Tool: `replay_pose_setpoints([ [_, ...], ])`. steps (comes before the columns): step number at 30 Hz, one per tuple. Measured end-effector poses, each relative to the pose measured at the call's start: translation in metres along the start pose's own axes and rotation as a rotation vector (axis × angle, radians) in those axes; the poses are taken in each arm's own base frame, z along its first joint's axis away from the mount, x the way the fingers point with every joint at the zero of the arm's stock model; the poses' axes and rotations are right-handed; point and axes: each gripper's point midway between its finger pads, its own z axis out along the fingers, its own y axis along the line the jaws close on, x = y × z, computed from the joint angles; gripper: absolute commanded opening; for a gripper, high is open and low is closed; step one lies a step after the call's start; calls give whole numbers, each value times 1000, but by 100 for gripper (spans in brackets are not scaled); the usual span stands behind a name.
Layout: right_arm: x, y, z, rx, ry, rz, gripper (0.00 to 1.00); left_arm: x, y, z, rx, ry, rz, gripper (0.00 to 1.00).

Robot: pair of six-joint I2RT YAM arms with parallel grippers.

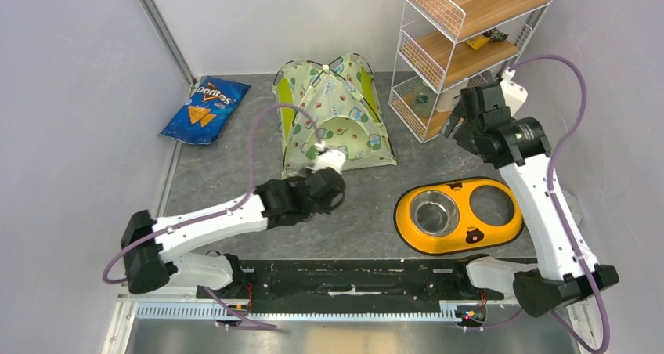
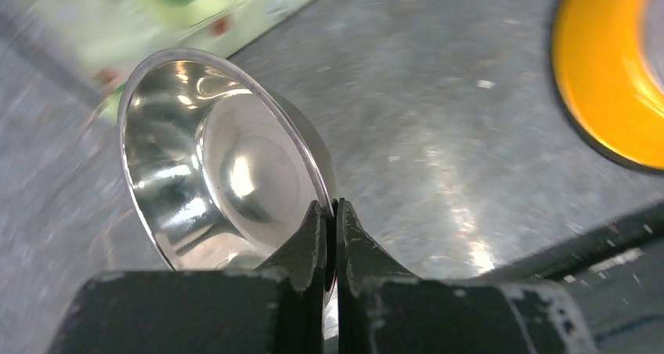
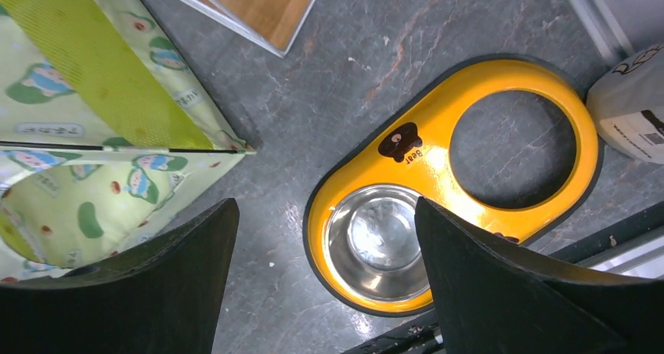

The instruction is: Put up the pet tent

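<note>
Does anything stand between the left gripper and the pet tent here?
Yes: the steel bowl, clamped by its rim in the left gripper, sits between that gripper and the pet tent, close to its front edge.

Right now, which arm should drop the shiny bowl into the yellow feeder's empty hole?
Left, most likely: the left end effector is shut on the bowl's rim, beside the pet tent. The right end effector is open and empty, by the wire shelf.
</note>
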Motion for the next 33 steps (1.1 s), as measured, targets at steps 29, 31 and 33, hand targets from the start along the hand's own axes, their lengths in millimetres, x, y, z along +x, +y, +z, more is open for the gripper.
replay_pose_setpoints([
  [29,138,60,-28,-442,715,-124,67,8,-165,-29,782,-367,1045,2],
  [31,145,63,-29,-461,740,-141,63,7,-166,-28,780,-385,1075,2],
  [33,151,66,-31,-476,758,-161,57,5,-166,-27,778,-395,1098,2],
])
